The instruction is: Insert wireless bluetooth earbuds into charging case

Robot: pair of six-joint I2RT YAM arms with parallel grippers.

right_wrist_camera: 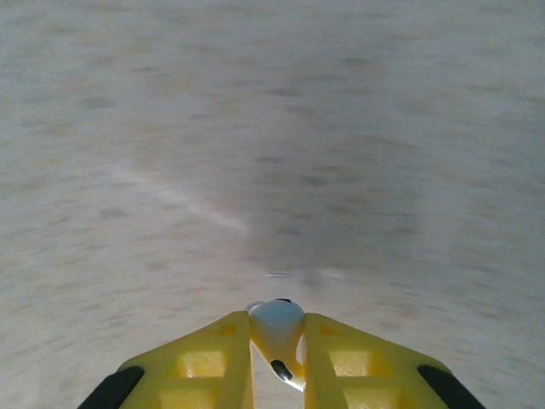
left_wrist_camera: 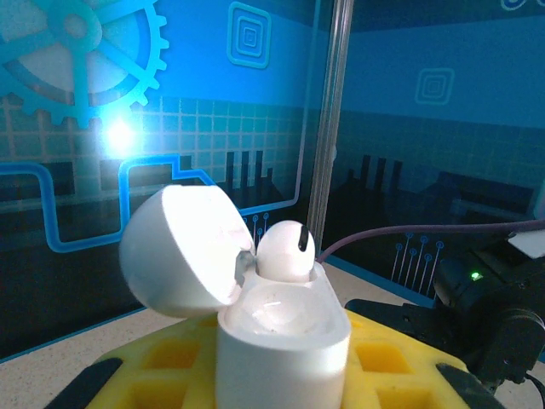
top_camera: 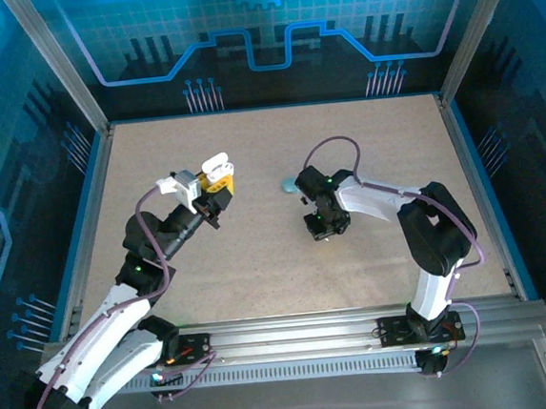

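**One Earbud Docked, One Gripped**

The left end effector [top_camera: 216, 183] is clamped on the body of the white charging case [left_wrist_camera: 281, 345], held above the desk [top_camera: 259, 263]. The case lid [left_wrist_camera: 181, 249] is swung open to the left. A seated earbud [left_wrist_camera: 285, 250] fills the far socket of the case; the near socket [left_wrist_camera: 274, 308] is bare. To the right of the case and well apart from it, the right end effector [right_wrist_camera: 277, 345] is closed on a loose earbud [right_wrist_camera: 275, 322], white, pinched between yellow fingers [right_wrist_camera: 200, 362] over the desk. A pale blue object [top_camera: 289, 185] lies on the desk right of the case, partly hidden by the right arm.
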